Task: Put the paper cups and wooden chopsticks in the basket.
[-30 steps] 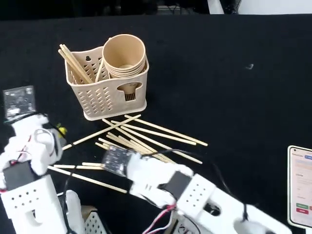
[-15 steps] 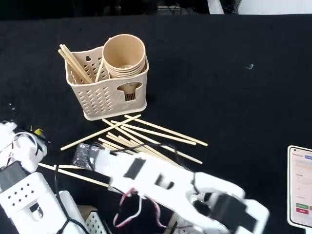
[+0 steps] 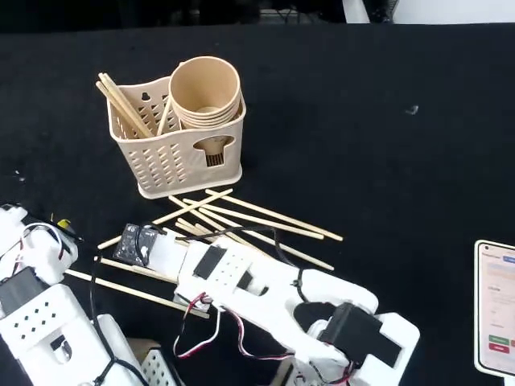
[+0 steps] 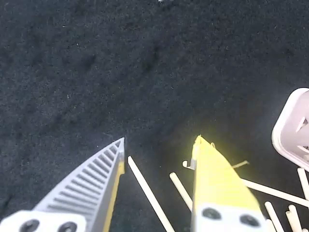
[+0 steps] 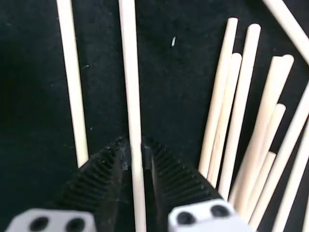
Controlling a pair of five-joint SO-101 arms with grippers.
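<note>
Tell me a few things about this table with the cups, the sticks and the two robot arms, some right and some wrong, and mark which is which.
1. The stack of tan paper cups stands inside the beige perforated plastic basket. True.
2. Every wooden chopstick is already in the basket. False: some stand in it, but many loose chopsticks lie on the black table in front of it.
3. The right tool has a single wooden chopstick between its fingers. True.
4. The left tool is clamped on a paper cup. False: it is open and holds nothing, just above the table.
5. The basket lies tipped on its side. False: it stands upright.
</note>
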